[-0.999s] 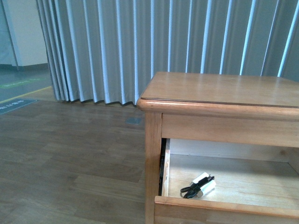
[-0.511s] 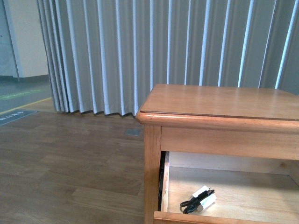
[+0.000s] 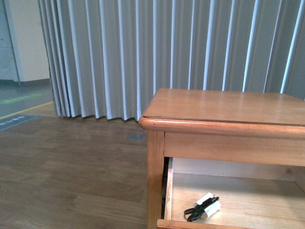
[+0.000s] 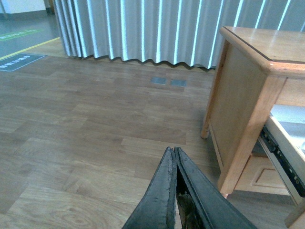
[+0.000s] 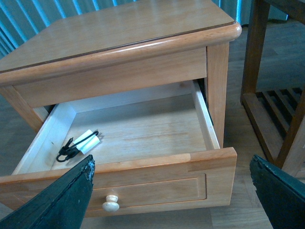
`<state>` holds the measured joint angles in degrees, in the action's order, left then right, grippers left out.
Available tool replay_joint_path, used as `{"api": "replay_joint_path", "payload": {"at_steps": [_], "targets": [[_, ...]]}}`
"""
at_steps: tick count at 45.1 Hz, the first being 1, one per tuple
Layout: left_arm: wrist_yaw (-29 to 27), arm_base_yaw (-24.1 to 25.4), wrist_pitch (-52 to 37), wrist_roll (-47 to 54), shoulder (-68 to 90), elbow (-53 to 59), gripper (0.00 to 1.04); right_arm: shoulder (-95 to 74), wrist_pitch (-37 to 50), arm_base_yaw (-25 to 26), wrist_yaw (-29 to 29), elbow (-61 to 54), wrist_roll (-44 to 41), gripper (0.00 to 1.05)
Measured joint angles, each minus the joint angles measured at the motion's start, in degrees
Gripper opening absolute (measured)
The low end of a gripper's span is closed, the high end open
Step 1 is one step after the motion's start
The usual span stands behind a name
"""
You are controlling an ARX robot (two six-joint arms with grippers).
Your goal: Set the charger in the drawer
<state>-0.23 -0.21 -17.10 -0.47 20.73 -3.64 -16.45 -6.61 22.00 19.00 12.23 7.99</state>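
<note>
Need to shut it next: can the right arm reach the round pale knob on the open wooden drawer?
Probably yes. The right pincer hangs open before the honey-brown wooden drawer, and nothing stands between it and the round pale knob, which faces it in plain view.

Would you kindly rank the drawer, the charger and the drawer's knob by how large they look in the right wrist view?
1. drawer, by far the largest.
2. charger, cable included.
3. knob, smallest, even though it sits nearer the camera.
</note>
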Motion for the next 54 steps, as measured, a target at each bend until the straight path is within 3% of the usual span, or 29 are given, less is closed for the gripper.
{"api": "replay_joint_path", "payload": {"at_steps": [31,36,49,52,54], "targets": [[0.2,0.1,6.9,0.1,-10.8,3.0,0.04,0.0,0.0,0.0,0.0,0.0,0.0,0.96],[0.2,0.1,16.2,0.1,-18.4,3.0,0.04,0.0,0.0,0.0,0.0,0.0,0.0,0.96],[0.2,0.1,17.0,0.1,-20.5,3.0,0.04,0.0,0.0,0.0,0.0,0.0,0.0,0.96],[0.2,0.1,17.0,0.0,-20.5,3.0,0.12,0.0,0.0,0.0,0.0,0.0,0.0,0.96],[0.2,0.1,17.0,0.0,-20.5,3.0,0.23,0.0,0.0,0.0,0.0,0.0,0.0,0.96]]}}
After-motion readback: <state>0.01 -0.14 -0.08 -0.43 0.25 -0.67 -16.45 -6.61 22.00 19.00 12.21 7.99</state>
